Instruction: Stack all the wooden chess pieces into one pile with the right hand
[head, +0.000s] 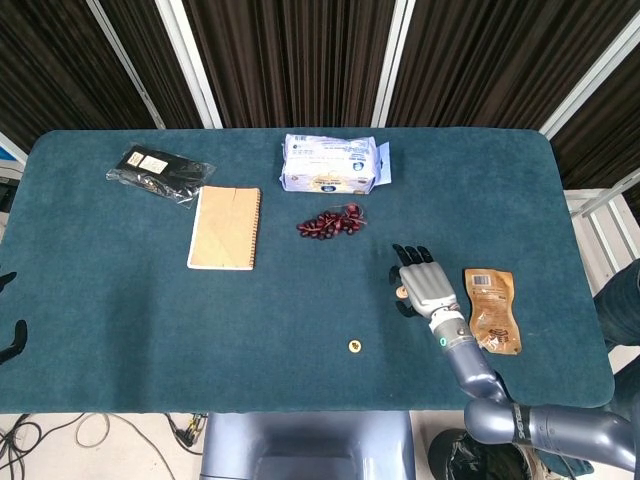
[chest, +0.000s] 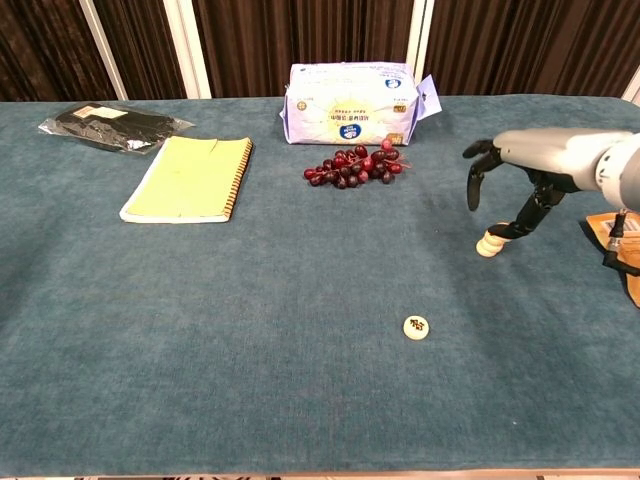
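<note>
— Where's my right hand (chest: 530, 165) now?

— Raised over the counter (chest: 200, 320), palm down. In the chest view my fingers (chest: 474, 185) hang spread and slightly curled, with nothing between them; I'd call the hand empty and open. One lower fingertip sits right at the top of the small stack (chest: 489, 242), and I can't tell whether it touches it or hangs just above.

— And from the head view?

— The stack (head: 401, 293) peeks out just left of my fingers (head: 410, 256), mostly hidden under the hand (head: 424, 285). I can't count the pieces in it from either view.

— The other piece?

— A single piece (chest: 416, 327) lies flat on the counter, nearer to me than the fingers and off to their left, well apart from the stack. The head view shows it as a small pale disc (head: 354, 346).

— What else is around?

— Beyond the fingers and to their left, a bunch of grapes (chest: 354, 167), and behind that a tissue pack (chest: 351, 103). To the right of the hand, a brown pouch (head: 491, 309) lies flat beside my wrist. Far to the left of the fingers are a notebook (chest: 190, 179) and a black packet (chest: 108, 127).

— Left hand?

— Only dark fingertips (head: 8, 340) show at the left edge of the head view. I can't tell how they're set.
</note>
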